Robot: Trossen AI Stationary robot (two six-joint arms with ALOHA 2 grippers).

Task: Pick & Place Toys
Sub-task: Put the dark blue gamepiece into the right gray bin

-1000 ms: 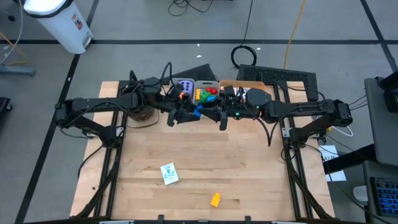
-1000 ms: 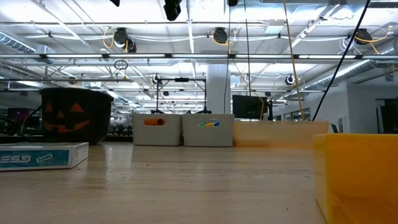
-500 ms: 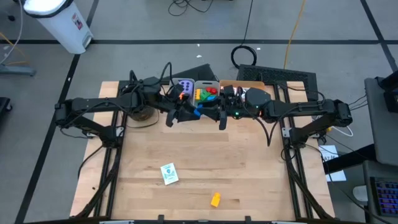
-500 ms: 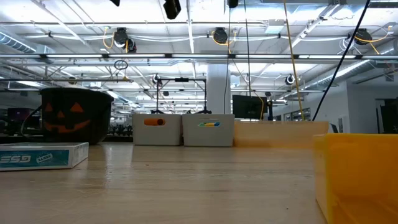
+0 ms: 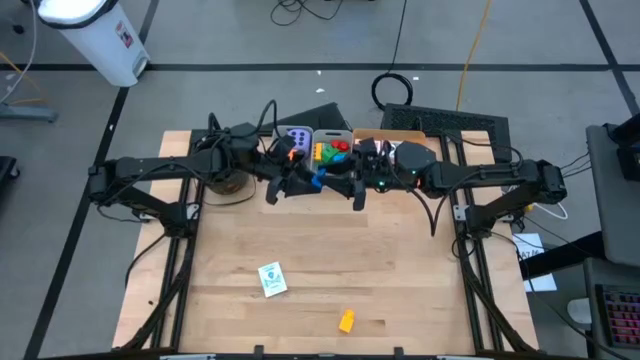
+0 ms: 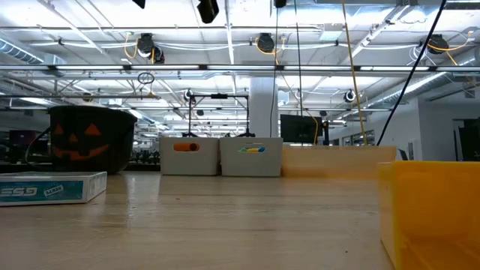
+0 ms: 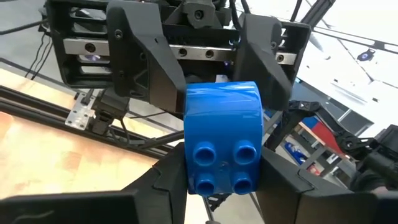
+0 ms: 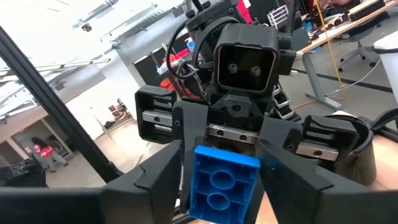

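The blue brick (image 7: 222, 138) looks like smooth, glossy moulded plastic with shiny highlights on its studs, and the pincer fingers (image 7: 144, 59) around it are matt black plastic. The bench (image 5: 320, 270) is pale wood with a visible plank grain and a dull finish. The yellow brick (image 5: 346, 320) looks like smooth plastic, the card (image 5: 271, 279) like printed paper.

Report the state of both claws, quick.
Left claw: closed on the blue brick.
Right claw: at the same brick's other end; opening to release it.
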